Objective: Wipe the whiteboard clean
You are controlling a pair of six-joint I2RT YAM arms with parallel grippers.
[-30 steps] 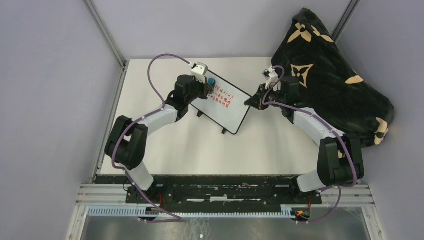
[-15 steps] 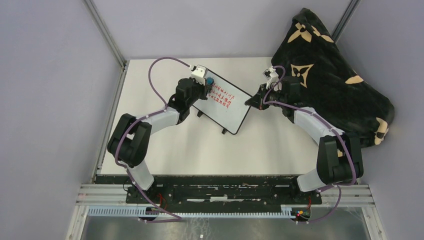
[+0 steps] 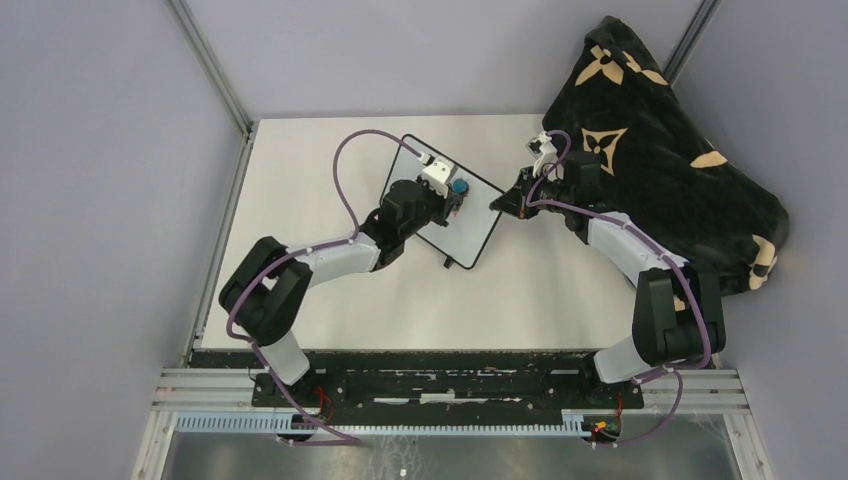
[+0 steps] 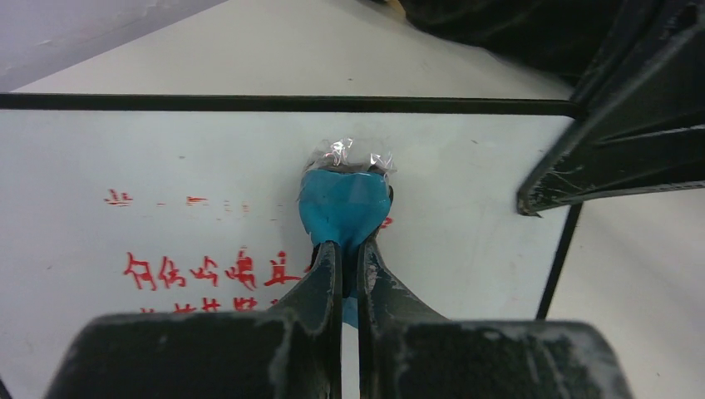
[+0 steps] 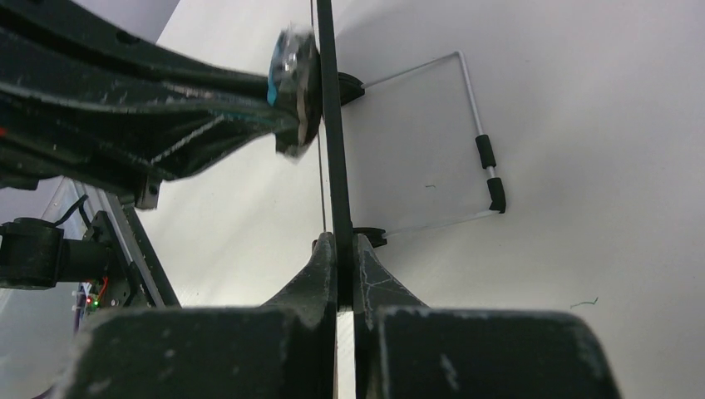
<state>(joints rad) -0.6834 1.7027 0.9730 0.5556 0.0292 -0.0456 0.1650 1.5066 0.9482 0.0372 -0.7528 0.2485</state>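
Observation:
The whiteboard [image 3: 481, 224] lies slanted at the table's middle back, with a black frame and two small black feet [image 3: 449, 264]. My left gripper [image 3: 452, 196] is shut on a blue eraser [image 3: 460, 187] and presses it on the board's right part. In the left wrist view the eraser [image 4: 343, 206] touches the board [image 4: 474, 183], with red writing [image 4: 208, 270] to its left and faint red traces above. My right gripper [image 3: 499, 204] is shut on the board's right edge. In the right wrist view it [image 5: 343, 246] clamps the black frame [image 5: 328, 125] edge-on.
A black blanket [image 3: 660, 150] with beige flower patterns is heaped at the back right, close behind the right arm. The left arm's purple cable [image 3: 345, 170] loops over the table's back left. A wire stand with black tips [image 5: 484, 154] shows behind the board.
My left gripper has slid the eraser from the board's far left corner rightwards across the writing, towards the right gripper. The right arm and the board have not moved.

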